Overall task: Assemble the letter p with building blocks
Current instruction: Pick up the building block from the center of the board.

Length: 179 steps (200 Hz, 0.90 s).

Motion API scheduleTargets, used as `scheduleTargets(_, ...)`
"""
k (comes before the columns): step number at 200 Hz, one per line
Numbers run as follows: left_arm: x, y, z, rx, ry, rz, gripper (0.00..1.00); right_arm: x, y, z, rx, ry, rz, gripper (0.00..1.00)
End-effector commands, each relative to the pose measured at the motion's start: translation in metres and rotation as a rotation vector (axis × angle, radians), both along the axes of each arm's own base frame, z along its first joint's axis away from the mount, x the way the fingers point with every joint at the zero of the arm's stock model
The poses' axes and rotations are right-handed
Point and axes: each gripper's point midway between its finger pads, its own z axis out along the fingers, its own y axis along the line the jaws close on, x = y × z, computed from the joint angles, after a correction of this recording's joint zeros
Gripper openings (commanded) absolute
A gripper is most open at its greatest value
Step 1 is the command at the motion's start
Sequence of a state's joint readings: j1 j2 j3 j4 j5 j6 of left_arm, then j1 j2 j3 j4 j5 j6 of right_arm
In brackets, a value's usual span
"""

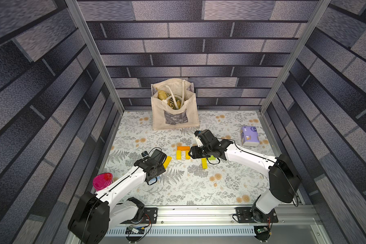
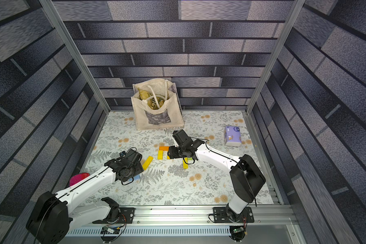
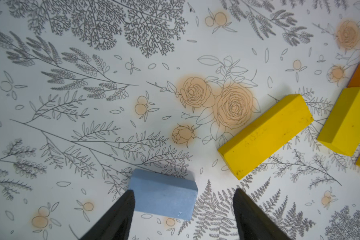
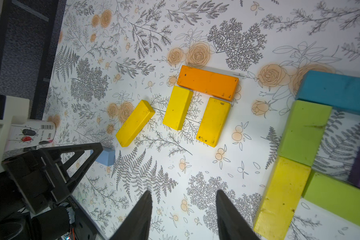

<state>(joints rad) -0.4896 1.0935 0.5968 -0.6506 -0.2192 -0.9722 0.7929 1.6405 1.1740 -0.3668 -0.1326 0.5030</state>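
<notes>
Now, 2 grippers are hanging above the table (image 1: pixel 178 190).
Fingers of the left gripper (image 3: pixel 184 191) are standing spread beside the light blue block (image 3: pixel 164 195); those of the right gripper (image 4: pixel 183 191) are gaping, holding nothing.

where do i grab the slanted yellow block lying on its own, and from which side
Grip the slanted yellow block at mid-length, across its narrow width, coming straight down from above. It lies flat, so only its two long side faces suit the jaws, and both are free: it sits apart from the neighbouring yellow block. Turn the wrist to match its slant.
</notes>
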Motion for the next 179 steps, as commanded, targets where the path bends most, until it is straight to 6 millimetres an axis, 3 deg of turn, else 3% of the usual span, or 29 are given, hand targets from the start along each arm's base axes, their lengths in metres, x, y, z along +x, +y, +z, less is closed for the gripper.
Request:
scheduleTargets(1,-0.013,0.018,0.001,0.064,-0.020,-0.007,0.77,-0.002,-0.002,-0.002,0.007,0.010,0.011,0.52)
scheduleTargets(51,-0.023,0.022,0.005,-0.007,-0.099,-0.110,0.78,-0.002,0.001,-0.009,0.014,0.037,0.004,0.52)
scheduleTargets(75,-0.021,0.014,0.003,-0.044,-0.119,-0.157,0.80,-0.002,0.003,-0.012,0.015,0.049,0.003,0.52)
scheduleTargets(102,-0.017,0.007,-0.004,-0.052,-0.095,-0.200,0.86,-0.002,0.004,-0.016,0.012,0.061,0.000,0.53)
scheduleTargets(179,-0.014,0.002,-0.018,-0.010,-0.009,-0.226,0.86,-0.002,0.003,-0.025,-0.007,0.079,-0.002,0.53)
